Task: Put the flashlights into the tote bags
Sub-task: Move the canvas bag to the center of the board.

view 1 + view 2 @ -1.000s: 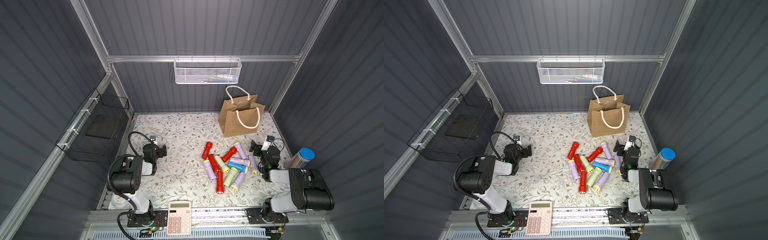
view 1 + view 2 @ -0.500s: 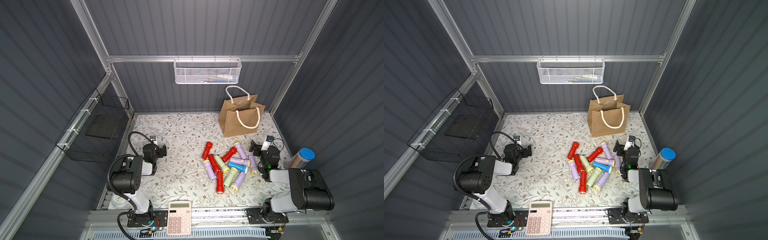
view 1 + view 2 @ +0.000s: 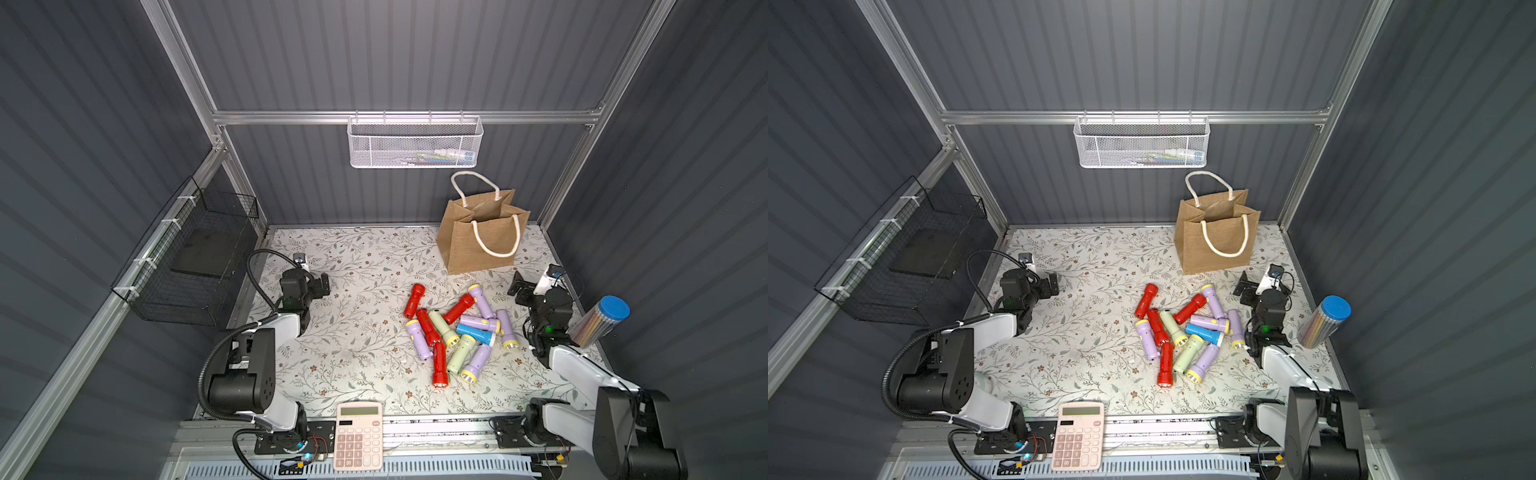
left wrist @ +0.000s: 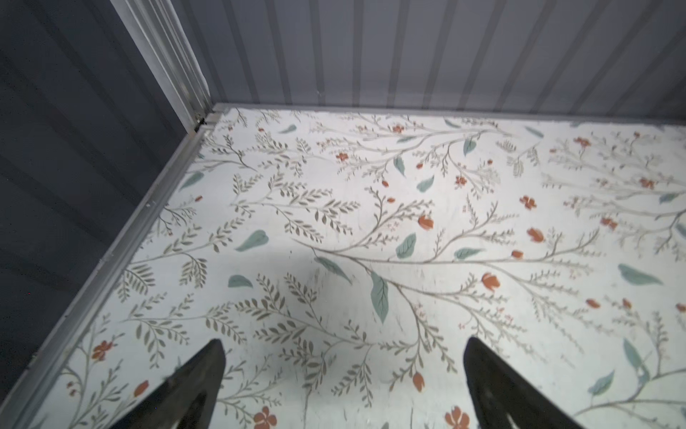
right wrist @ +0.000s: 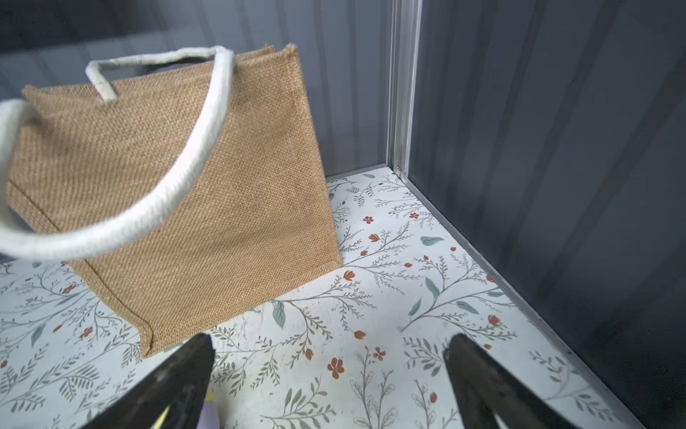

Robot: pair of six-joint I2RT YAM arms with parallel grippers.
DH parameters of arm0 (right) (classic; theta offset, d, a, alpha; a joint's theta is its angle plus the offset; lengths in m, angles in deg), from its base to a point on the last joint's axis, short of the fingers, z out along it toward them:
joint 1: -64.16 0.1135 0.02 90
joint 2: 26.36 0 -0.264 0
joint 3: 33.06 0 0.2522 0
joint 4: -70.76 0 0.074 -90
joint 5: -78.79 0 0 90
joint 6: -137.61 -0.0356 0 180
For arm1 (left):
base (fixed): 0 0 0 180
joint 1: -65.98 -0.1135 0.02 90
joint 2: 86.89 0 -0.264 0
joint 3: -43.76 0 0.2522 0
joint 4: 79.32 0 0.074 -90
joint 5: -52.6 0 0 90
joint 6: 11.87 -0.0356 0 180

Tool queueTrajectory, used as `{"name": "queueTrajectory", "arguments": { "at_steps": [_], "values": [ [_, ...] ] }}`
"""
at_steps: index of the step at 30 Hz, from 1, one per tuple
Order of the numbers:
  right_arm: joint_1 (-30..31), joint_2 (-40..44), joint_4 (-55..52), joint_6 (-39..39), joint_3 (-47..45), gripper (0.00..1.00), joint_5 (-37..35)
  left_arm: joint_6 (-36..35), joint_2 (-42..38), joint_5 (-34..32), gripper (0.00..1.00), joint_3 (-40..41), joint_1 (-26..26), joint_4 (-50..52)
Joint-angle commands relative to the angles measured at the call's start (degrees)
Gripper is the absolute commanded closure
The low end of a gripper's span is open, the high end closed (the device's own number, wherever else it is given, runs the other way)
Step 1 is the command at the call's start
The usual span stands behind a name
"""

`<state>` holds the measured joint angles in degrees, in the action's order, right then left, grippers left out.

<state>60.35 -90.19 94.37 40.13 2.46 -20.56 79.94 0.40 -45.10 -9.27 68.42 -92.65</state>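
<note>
Several flashlights, red (image 3: pixel 414 300), lilac, pale green and blue (image 3: pixel 476 333), lie heaped on the floral table right of centre, and both top views show the heap (image 3: pixel 1183 332). The tan tote bag (image 3: pixel 478 245) (image 3: pixel 1217 245) stands upright behind them with its mouth open. My right gripper (image 3: pixel 525 286) (image 5: pixel 328 341) is open and empty, low over the table just right of the heap, facing the tote bag (image 5: pixel 185 185). A lilac flashlight edge (image 5: pixel 211 418) shows by one finger. My left gripper (image 3: pixel 322 284) (image 4: pixel 343 345) is open and empty over bare table at the left.
A white mesh basket (image 3: pixel 415 143) hangs on the back rail. A black wire basket (image 3: pixel 195 266) hangs on the left wall. A pencil tube (image 3: pixel 598 326) stands at the right edge, close to my right arm. A calculator (image 3: pixel 359 434) lies at the front.
</note>
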Motion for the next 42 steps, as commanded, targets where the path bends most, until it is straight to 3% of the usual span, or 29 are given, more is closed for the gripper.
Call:
{"name": "queueTrajectory", "arguments": {
  "at_steps": [1,7,16,24,42],
  "values": [
    [1.22,4.18,-12.64,-1.89,4.31,0.01,-3.31,3.89,-1.69,-1.15,0.01,-6.14,0.11,13.78],
    [7.31,6.36,-24.67,0.57,14.38,0.01,-4.68,5.23,-0.72,0.61,0.02,-18.45,1.24,28.7],
    [17.82,3.93,-30.04,7.7,28.63,0.01,-9.41,6.81,-1.8,3.59,0.03,-25.61,2.18,35.55],
    [18.4,-6.91,-39.13,10.78,46.19,0.01,-2.32,6.01,-2.0,7.61,0.13,-31.1,2.31,40.95],
    [18.01,-32.44,-50.05,11.53,69.22,0.05,4.07,5.94,0.68,9.99,0.13,-37.72,2.31,45.17]
  ]
}}
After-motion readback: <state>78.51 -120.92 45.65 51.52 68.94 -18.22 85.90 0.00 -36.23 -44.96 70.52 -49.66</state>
